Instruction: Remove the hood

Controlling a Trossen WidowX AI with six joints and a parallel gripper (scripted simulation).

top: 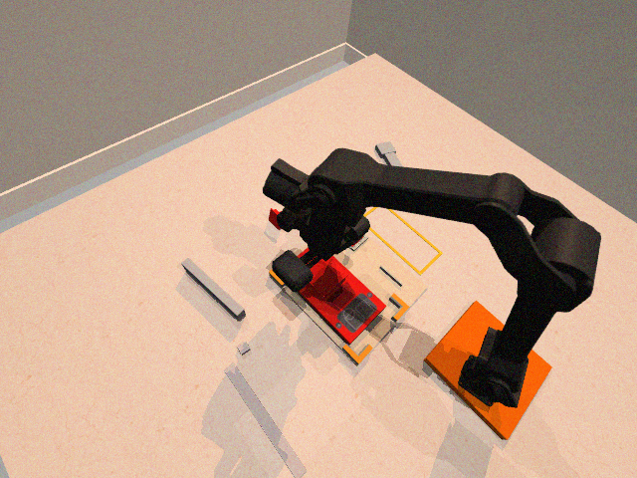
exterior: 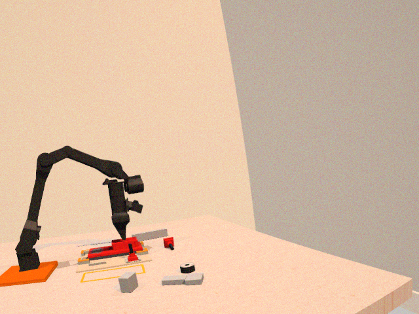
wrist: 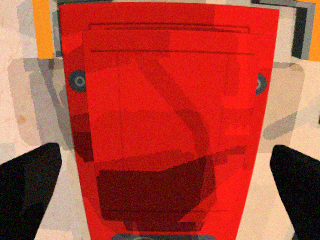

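Centre of the wrist frame: my hand (wrist: 160,180), wide open and empty, straddles the red hood (wrist: 167,127) for gripping.

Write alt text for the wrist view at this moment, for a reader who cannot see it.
Looking straight down, the red toy car fills the frame, its hood in place, with the open pincer straddling it, one black finger at each lower corner and nothing held. Orange corner brackets frame the car on the pale table.
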